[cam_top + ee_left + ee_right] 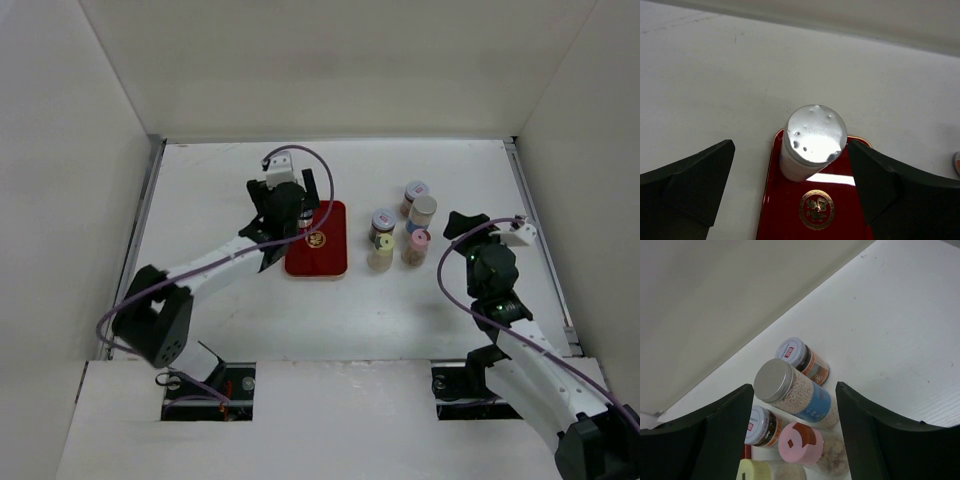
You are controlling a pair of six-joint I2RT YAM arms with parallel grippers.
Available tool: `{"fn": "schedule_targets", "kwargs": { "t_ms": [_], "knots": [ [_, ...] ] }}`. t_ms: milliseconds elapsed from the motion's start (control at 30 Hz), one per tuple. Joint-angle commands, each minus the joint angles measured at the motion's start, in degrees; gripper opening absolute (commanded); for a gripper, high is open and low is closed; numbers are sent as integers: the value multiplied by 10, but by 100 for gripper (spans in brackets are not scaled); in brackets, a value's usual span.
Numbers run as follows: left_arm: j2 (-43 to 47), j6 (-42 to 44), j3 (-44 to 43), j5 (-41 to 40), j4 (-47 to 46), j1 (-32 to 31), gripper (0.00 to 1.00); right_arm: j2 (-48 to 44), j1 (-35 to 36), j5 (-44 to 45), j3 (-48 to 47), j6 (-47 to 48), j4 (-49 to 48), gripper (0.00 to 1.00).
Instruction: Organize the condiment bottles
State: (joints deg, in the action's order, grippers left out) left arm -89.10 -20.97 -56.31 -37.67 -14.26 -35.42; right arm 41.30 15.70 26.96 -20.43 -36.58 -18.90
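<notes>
My left end effector (pixel 790 160) is open, its black fingers (pixel 695 180) on either side of a pale cylindrical bottle with a dented silver cap (pixel 816 134), clear of it on both sides. That bottle stands upright on the far end of the flat red rectangular tray (pixel 785 220). My right end effector (pixel 792 405) is open too and holds nothing. Beyond it, five bottles stand clustered on the white worktop (pixel 900 330): a silver-capped blue-labelled bottle (pixel 775 382), two white-capped dark jars (pixel 792 352), a pink-capped bottle (pixel 800 442) and a yellow-capped bottle (pixel 757 471). The cluster lies right of the tray, apart from it.
</notes>
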Motion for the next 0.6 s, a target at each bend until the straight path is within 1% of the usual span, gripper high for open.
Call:
{"fn": "schedule_targets", "kwargs": {
  "t_ms": [0, 67, 133, 167, 267, 333, 400, 433, 500, 533, 567],
  "knots": [
    [126, -27, 52, -78, -28, -37, 100, -9, 18, -3, -30, 21, -28, 64],
    [188, -42, 108, -102, -19, -50, 100, -11, 34, 3, -40, 35, -19, 47],
    [255, -77, 172, -103, 2, -52, 100, -12, 59, 12, -52, 48, -9, 34],
    [291, -100, 204, -101, 23, -51, 100, -12, 73, 15, -61, 58, 0, 31],
    [396, -179, 295, -84, 91, -44, 100, 4, 119, 12, -100, 91, 46, 30],
    [446, -215, 339, -66, 123, -33, 100, 21, 152, 16, -130, 108, 98, 33],
    [494, -247, 380, -47, 147, -8, 100, 54, 189, 14, -171, 127, 159, 41],
    [509, -259, 394, -36, 152, 5, 100, 72, 204, 18, -189, 134, 184, 49],
    [524, -274, 416, -5, 136, 30, 100, 112, 232, 13, -219, 140, 222, 67],
    [524, -276, 425, 16, 116, 39, 100, 132, 242, 13, -230, 143, 234, 75],
    [521, -275, 433, 35, 94, 49, 100, 153, 252, 11, -242, 144, 243, 79]
  ]
}}
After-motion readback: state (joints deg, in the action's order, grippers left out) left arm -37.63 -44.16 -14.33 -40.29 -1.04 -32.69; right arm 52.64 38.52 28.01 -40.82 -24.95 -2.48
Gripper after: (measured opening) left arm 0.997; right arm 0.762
